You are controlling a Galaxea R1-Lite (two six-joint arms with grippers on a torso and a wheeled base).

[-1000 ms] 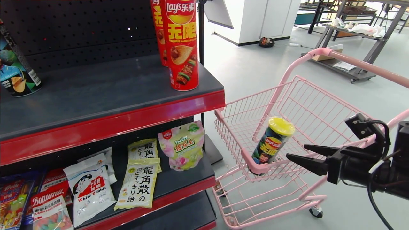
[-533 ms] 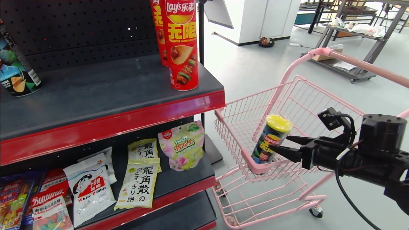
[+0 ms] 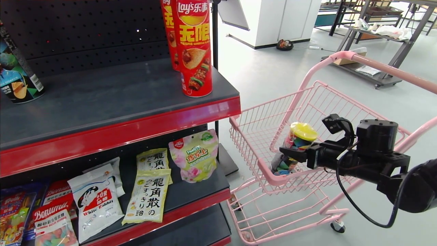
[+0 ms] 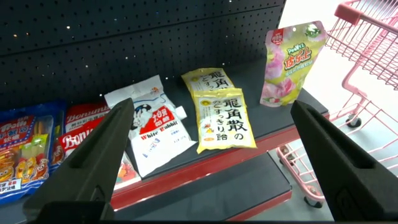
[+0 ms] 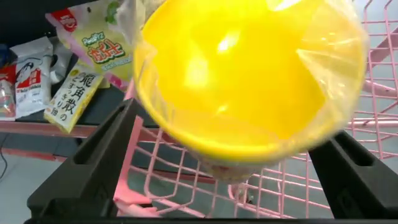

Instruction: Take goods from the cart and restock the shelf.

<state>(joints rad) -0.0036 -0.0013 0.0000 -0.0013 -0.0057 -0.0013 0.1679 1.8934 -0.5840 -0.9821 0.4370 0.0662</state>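
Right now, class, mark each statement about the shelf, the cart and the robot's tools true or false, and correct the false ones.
1. The yellow-lidded can stands inside the pink cart. True.
2. Two red cans stand at the right end of the top shelf. True.
3. The right tool is up beside the red cans. False: it is down in the cart, at the yellow-lidded can.
4. The left tool is shut on a white packet. False: it is open and holds nothing.
5. The yellow packets lie on the lower shelf. True.
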